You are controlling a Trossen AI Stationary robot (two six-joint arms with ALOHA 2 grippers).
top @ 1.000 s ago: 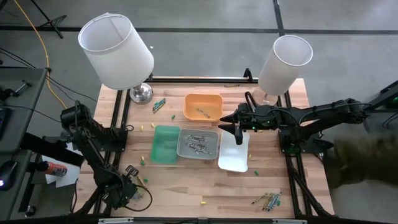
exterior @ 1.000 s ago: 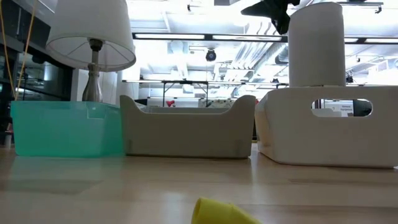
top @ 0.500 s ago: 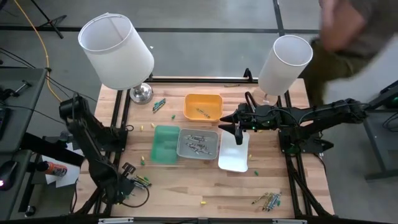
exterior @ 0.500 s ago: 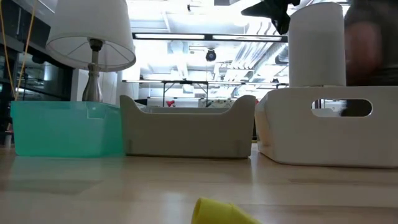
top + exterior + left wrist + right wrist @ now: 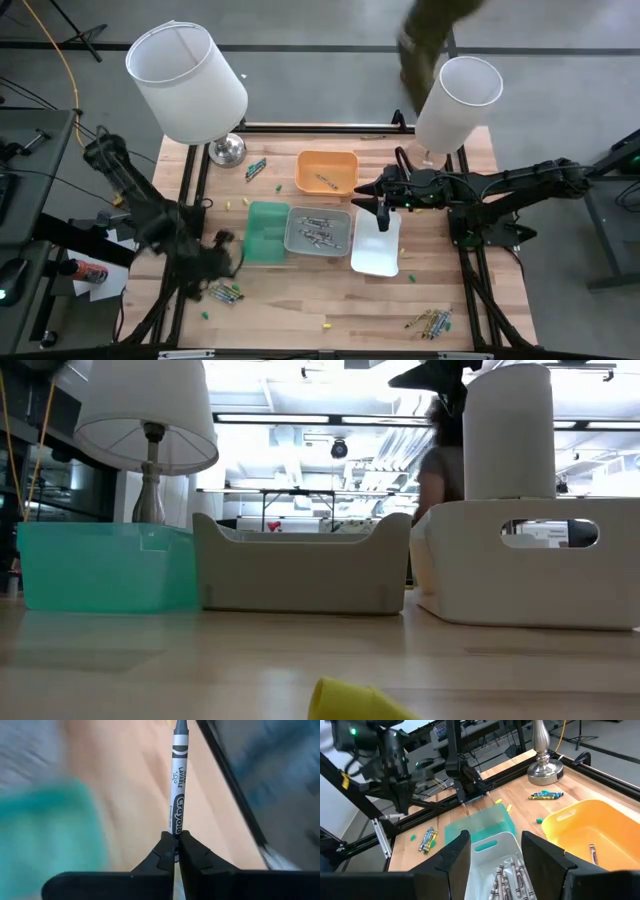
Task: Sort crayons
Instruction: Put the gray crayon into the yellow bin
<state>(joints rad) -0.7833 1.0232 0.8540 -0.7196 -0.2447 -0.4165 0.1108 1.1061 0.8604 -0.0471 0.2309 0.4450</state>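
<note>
My left gripper (image 5: pixel 222 252) hangs blurred above the table just left of the green tray (image 5: pixel 267 232), shut on a grey crayon (image 5: pixel 177 785). Loose crayons lie in a pile (image 5: pixel 225 293) below it near the front left, and in another pile (image 5: pixel 432 322) at the front right. More crayons lie in the grey tray (image 5: pixel 320 230), and one lies in the orange tray (image 5: pixel 327 172). My right gripper (image 5: pixel 381 205) stands open and holds nothing, raised over the gap between the grey tray and the white tray (image 5: pixel 377 250). My left gripper pinches the grey crayon by one end (image 5: pixel 175 829) between its two fingertips (image 5: pixel 165 851). The crayon lies along the fingers and sticks straight out past their tips, its pointed end farthest away. It is lifted clear of the table.
Two lamps stand at the back, one with its base (image 5: pixel 227 150) at the left and one with its shade (image 5: pixel 457 102) at the right. Green crayons (image 5: pixel 256 167) lie near the left lamp's base. A yellow bit (image 5: pixel 355 702) lies at the front. A person (image 5: pixel 430 30) moves behind the table.
My left gripper has risen from the crayon pile at the front left and swung toward the far edge and the green tray, tipping up as it went. The pile shows uncovered now. A person has walked from the right side round behind the table.
</note>
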